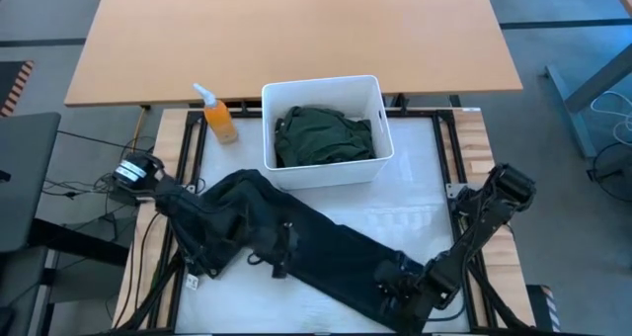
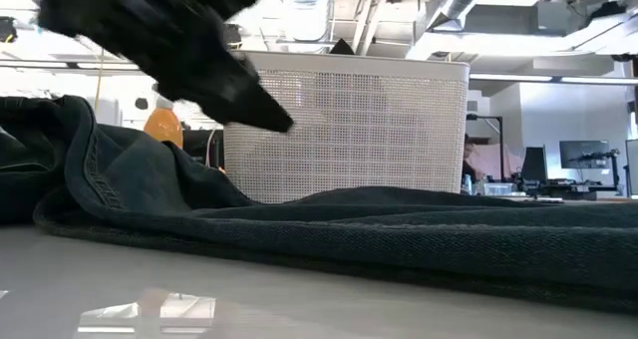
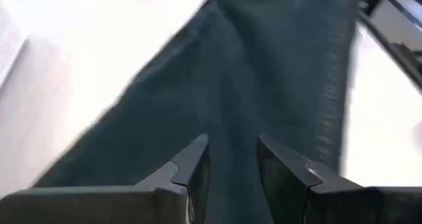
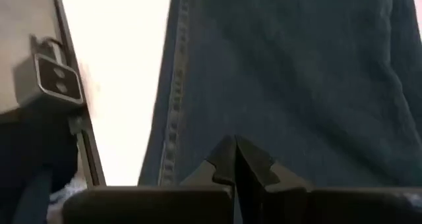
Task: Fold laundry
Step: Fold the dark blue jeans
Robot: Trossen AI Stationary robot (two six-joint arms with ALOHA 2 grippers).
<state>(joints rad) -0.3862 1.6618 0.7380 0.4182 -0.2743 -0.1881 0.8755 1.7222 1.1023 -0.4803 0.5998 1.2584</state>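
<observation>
Long black trousers (image 1: 326,242) lie slantwise on the white table, from the left toward the near right corner. My left gripper (image 1: 279,247) is above their middle, with nothing between its open fingers. My right gripper (image 1: 392,279) is shut at their narrow right end, where a stitched edge (image 4: 175,112) shows. In the low view the trousers' left part (image 2: 90,150) humps up under my left arm (image 2: 199,50) and the rest (image 2: 419,229) lies flat. A dark green garment (image 1: 324,138) lies in the white bin (image 1: 272,128). My left gripper is part open above the trousers' middle, with nothing between its two fingers (image 3: 191,165). It comes slanting down from the table's left, along the trousers. The cloth runs below the fingers as a long fold; how many layers, I cannot tell. My right gripper is shut and empty above the trousers' right end (image 4: 237,128), slanting down from the table's right. The cloth spreads below it toward the left.
The white bin stands at the table's far middle, just behind the trousers, and shows as a mesh wall (image 2: 349,130) in the low view. An orange spray bottle (image 1: 219,119) stands left of it. A wooden table (image 1: 296,30) lies beyond. Bare white tabletop (image 1: 415,193) is right of the bin.
</observation>
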